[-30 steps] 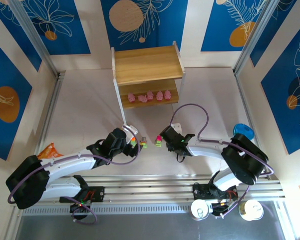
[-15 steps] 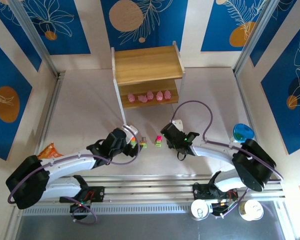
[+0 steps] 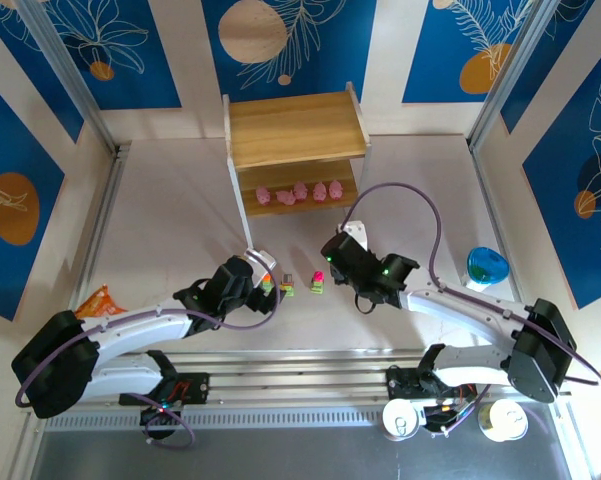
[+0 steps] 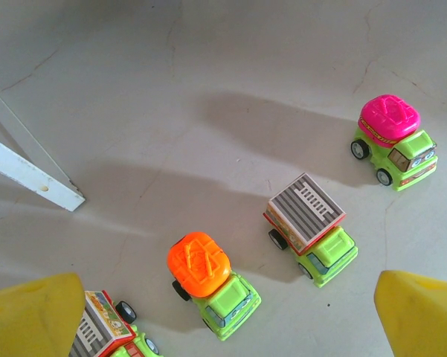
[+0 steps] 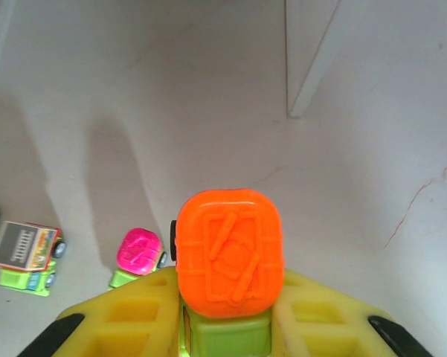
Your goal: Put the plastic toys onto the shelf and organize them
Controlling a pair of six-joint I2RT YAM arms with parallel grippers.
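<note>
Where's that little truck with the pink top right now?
The pink-topped truck stands on the table, rightmost of the loose trucks in the left wrist view, next to a grey-topped truck; from above, it sits in front of the shelf.

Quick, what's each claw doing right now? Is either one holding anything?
Left gripper: open, holding nothing.
Right gripper: closed on an orange-topped truck.
</note>
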